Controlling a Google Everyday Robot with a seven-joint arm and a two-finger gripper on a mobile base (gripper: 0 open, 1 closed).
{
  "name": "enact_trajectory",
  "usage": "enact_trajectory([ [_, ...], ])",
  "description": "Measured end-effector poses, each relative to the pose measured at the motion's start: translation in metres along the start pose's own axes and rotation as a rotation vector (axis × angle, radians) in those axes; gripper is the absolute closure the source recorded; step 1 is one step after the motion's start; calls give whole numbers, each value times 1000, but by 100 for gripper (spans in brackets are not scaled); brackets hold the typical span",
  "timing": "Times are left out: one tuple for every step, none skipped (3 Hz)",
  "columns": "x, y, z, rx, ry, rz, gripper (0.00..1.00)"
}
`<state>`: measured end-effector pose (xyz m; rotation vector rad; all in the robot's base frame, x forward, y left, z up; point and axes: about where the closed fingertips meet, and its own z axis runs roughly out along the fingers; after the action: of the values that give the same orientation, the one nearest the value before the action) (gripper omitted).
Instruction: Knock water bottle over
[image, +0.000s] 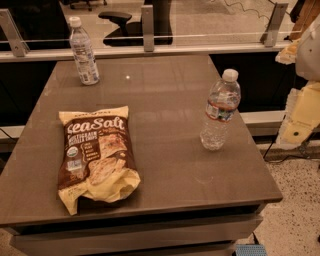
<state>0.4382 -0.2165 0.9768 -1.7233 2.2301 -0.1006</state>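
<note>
The water bottle (220, 110) stands upright on the right side of the brown table (165, 100). It is clear ribbed plastic with a white cap and a narrow red, white and dark blue label. My gripper (300, 117) shows as pale yellow and white parts at the right edge of the view. It is beyond the table's right side, to the right of the bottle and apart from it.
A smoother bottle with a tall pale label (84, 50) stands at the back left. A brown and yellow Sea Salt chip bag (97, 157) lies at the front left. A rail with glass panels (147, 47) runs behind the table.
</note>
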Motion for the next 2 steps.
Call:
enact_trajectory([
  [0,0,0,0,0,0,0],
  [3,-1,0,14,-33,11,0],
])
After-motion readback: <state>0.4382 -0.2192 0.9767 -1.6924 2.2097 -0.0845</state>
